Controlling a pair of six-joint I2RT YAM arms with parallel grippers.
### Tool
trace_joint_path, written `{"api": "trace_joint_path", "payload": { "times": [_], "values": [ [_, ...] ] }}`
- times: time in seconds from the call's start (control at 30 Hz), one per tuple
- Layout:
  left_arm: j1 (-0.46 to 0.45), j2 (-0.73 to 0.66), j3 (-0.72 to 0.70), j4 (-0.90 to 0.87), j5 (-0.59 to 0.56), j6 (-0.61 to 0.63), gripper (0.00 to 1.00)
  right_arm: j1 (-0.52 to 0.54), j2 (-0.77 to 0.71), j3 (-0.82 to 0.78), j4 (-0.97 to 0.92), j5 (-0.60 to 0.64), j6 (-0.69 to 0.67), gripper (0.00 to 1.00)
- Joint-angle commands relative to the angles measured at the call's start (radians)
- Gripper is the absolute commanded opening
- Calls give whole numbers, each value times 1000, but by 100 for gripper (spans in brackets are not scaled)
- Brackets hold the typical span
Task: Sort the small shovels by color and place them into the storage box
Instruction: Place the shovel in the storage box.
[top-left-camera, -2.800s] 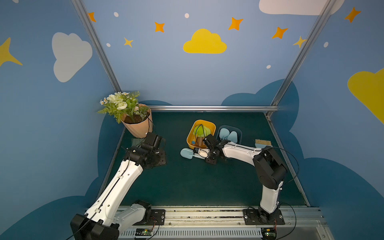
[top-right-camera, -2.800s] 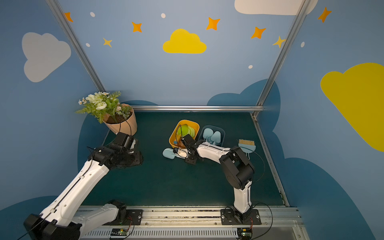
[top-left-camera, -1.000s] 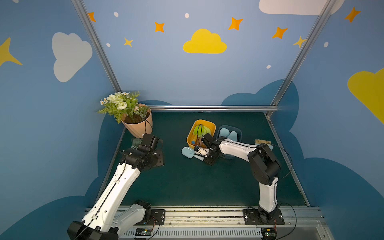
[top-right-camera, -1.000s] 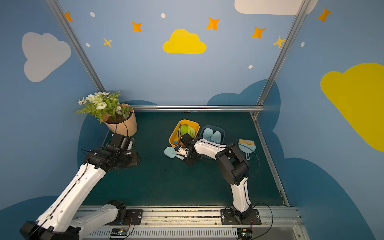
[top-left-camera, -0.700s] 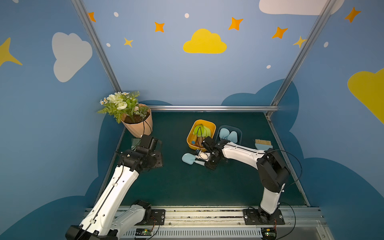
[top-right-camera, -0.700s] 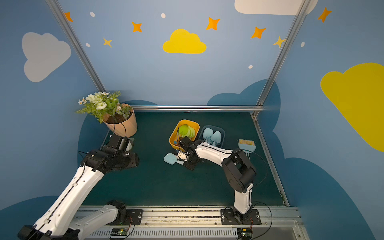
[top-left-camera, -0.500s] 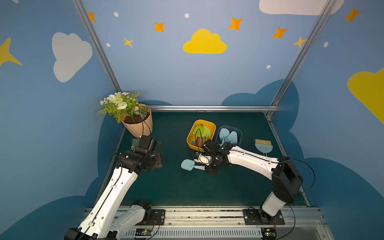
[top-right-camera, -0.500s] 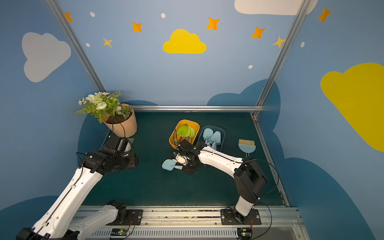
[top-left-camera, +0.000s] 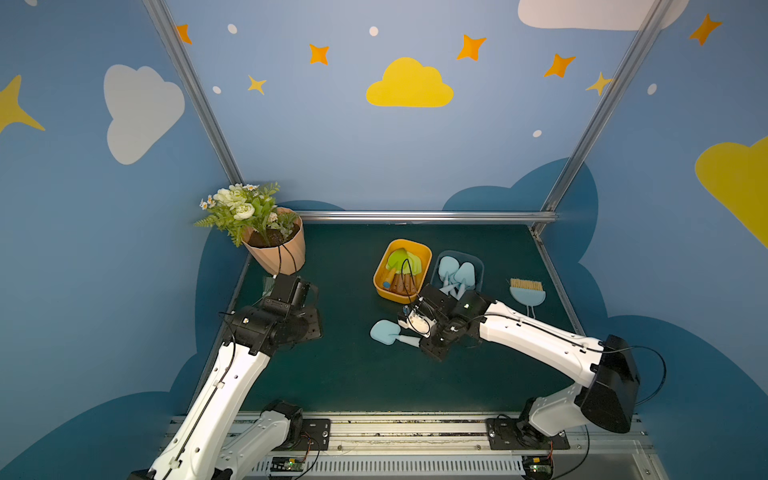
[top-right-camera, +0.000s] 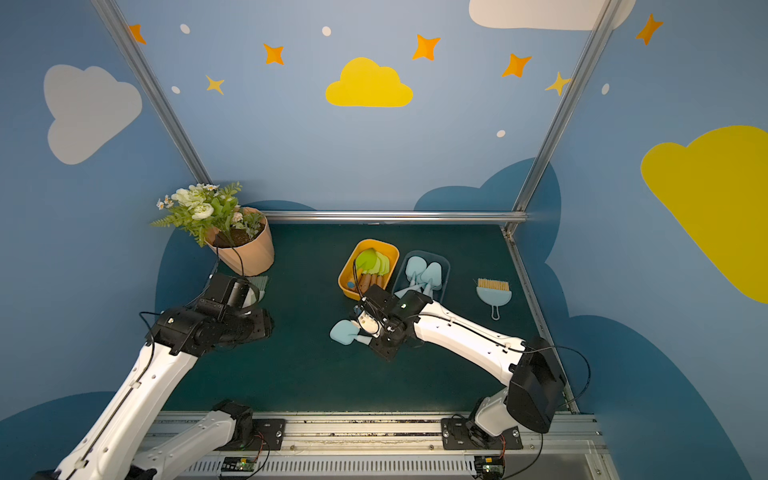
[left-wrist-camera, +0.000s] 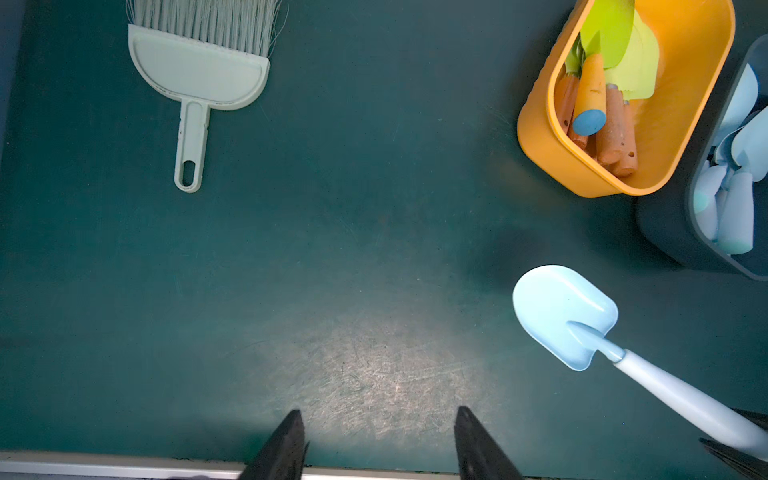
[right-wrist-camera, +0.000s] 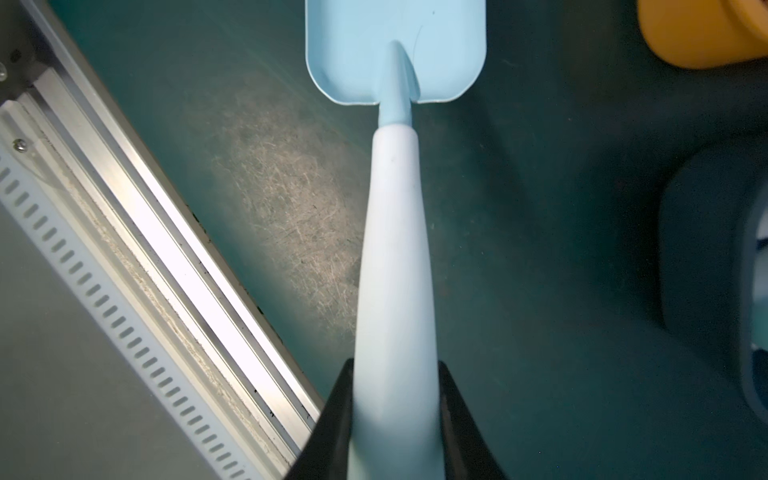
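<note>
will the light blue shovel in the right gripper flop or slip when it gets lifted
Probably stiff: the light blue shovel looks like moulded plastic, blade and handle in one straight line. Likely light, though it may droop blade-first, since the right gripper has its jaws near the handle's end. The smooth, tapering handle might slip.

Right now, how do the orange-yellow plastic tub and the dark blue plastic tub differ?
The orange-yellow tub holds lime-green shovels with mostly brown handles; the dark blue tub holds light blue shovels. The orange-yellow tub stands toward the flowerpot, the dark blue tub toward the tan-bristled brush. Both are open rounded oblongs, side by side.
</note>
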Motion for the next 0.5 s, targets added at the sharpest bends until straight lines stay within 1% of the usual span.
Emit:
{"api": "trace_joint_path", "payload": {
  "times": [0.0,0.03,0.1,0.13,0.23,0.3,0.37,0.47],
  "values": [
    [3,-17,33,-31,4,-14,50,-8,-52,91,-92,138,154,0],
    [2,-18,37,-33,4,-17,50,-14,-53,117,-116,159,182,0],
    [3,-17,43,-36,5,-21,50,-32,-53,166,-163,228,283,0],
    [2,-17,46,-36,6,-21,50,-45,-53,188,-181,236,317,0],
    [2,-15,52,-36,13,-21,50,-110,-64,238,-228,273,474,0],
    [3,-17,54,-36,14,-24,50,-157,-88,235,-236,307,584,0],
    [2,-15,54,-36,14,-24,50,-199,-119,222,-231,329,667,0],
    [2,-13,52,-36,14,-24,50,-260,-150,218,-227,357,750,0]
  ]
}}
